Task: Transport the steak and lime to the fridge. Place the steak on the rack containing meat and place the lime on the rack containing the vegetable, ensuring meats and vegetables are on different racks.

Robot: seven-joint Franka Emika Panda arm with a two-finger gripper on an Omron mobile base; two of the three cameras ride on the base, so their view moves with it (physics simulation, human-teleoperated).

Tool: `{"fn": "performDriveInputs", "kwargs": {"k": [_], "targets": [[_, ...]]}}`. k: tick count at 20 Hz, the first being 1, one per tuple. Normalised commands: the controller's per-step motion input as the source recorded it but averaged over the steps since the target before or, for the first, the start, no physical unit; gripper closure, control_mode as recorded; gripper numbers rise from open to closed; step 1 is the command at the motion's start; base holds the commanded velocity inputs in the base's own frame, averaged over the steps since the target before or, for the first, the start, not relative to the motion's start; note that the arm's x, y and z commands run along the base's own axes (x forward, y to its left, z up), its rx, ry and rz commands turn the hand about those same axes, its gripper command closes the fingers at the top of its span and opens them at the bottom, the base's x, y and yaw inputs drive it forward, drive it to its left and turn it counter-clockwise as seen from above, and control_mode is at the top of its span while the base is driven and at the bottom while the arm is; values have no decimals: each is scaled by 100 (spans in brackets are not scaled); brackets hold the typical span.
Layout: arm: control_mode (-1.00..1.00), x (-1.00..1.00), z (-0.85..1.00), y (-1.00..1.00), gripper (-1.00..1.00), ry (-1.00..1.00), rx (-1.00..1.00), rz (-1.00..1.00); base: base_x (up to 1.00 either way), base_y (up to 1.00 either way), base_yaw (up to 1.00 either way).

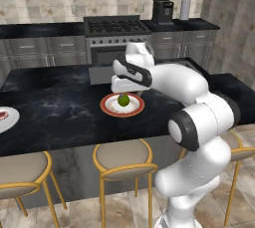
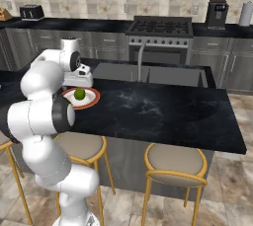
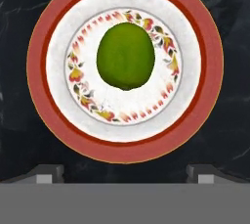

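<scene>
The lime point(image 1: 123, 100) point(image 2: 79, 94) point(image 3: 126, 55) is a glossy green fruit lying in the middle of a red-rimmed, flower-patterned plate point(image 1: 136, 108) point(image 2: 94, 97) point(image 3: 205, 71) on the black island counter. My gripper point(image 1: 123, 91) point(image 2: 79, 86) point(image 3: 125, 173) hangs over the plate's far edge, open, with both fingertips clear of the lime and nothing between them. A sliver of the red steak point(image 1: 2, 115) lies on a white plate point(image 1: 9, 120) at the counter's far left edge. The fridge and its racks are out of view.
A sink with a faucet point(image 2: 141, 59) is set into the island behind the plate. Gold-legged bar stools point(image 1: 122, 156) point(image 2: 174, 163) stand along the near side. At the back wall are a stove point(image 1: 115, 25), a coffee machine point(image 1: 162, 10) and a toaster point(image 2: 31, 11).
</scene>
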Motion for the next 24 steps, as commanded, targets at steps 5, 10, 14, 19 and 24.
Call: {"fn": "performDriveInputs", "kwargs": {"k": [5, 10, 14, 19, 24], "targets": [[-100, 28, -17, 10, -100, 5, 0, -1, 0, 0, 0], [-100, 25, -32, 10, -100, 7, 0, -1, 0, 0, 0], [-100, 30, -30, 0, -100, 5, 0, -1, 0, 0, 0], [-100, 38, -19, 2, -100, 3, 0, -1, 0, 0, 0], [-100, 45, -10, 18, -100, 1, 0, -3, 0, 0, 0]]}}
